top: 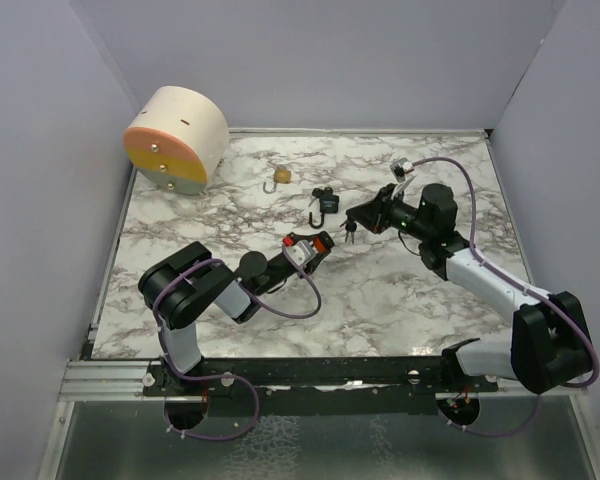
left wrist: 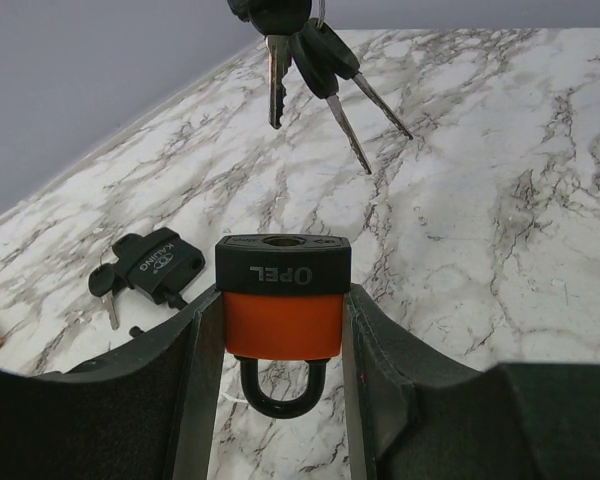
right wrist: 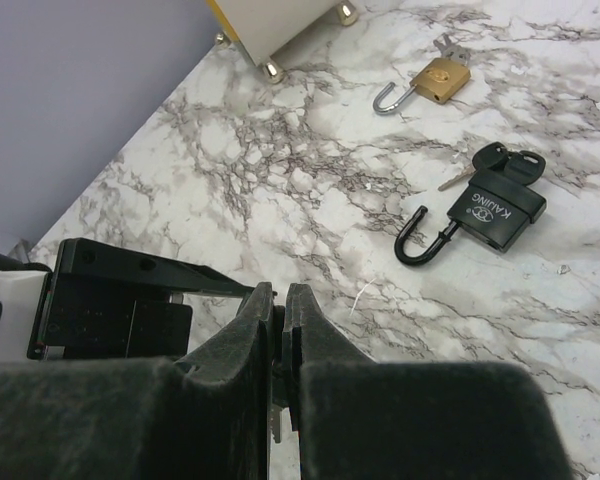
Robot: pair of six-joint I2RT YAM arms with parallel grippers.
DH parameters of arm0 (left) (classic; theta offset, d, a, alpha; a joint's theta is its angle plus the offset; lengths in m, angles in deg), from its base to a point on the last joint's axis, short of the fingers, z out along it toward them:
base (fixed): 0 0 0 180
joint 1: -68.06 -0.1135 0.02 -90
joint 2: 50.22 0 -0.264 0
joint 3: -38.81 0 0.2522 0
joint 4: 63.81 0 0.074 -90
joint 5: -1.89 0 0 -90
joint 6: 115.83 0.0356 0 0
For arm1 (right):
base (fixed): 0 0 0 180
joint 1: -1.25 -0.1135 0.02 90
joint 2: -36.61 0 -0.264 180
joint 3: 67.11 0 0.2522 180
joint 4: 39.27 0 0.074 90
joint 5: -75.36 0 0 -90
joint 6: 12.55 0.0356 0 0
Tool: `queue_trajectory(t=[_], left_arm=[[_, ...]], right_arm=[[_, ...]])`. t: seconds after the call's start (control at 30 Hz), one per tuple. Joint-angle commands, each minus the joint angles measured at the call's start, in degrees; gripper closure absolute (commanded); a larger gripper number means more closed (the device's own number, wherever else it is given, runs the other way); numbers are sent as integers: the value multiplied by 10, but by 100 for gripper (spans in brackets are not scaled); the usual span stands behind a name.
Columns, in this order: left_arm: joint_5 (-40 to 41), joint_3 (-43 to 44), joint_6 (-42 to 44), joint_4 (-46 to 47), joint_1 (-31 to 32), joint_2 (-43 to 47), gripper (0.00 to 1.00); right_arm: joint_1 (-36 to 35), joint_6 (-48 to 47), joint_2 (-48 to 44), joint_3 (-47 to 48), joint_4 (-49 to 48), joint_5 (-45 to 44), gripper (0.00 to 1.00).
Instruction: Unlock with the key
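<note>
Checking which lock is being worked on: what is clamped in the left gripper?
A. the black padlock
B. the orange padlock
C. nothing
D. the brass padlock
B: the orange padlock sits clamped in the left gripper, while the black padlock and the brass padlock lie with open shackles on the marble table.

The left arm [top: 195,290] sits folded low, elbow drawn back, forearm reaching forward. The left gripper [left wrist: 282,330] has its jaws part-way apart, one finger pressed on each flank of the orange padlock [left wrist: 283,300], whose shackle points back toward the wrist. The right arm [top: 490,280] stretches long, its wrist turned to face the left gripper. The right gripper [top: 352,228] has its fingers squeezed almost together, apparently pinching the key bunch [left wrist: 305,50] just ahead of and above the left fingertips.
</note>
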Motion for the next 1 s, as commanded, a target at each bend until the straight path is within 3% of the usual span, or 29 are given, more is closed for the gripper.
queue_trajectory(t=[0.0, 0.63, 0.97], left_arm=[[-25, 13, 40, 140, -4, 5, 100], [-26, 14, 109, 137, -3, 28, 100], [-15, 19, 113, 27, -2, 102, 100]], right_arm=[[-14, -22, -17, -12, -13, -26, 99], [-57, -32, -37, -29, -6, -68, 99], [-67, -25, -30, -30, -22, -75, 99]])
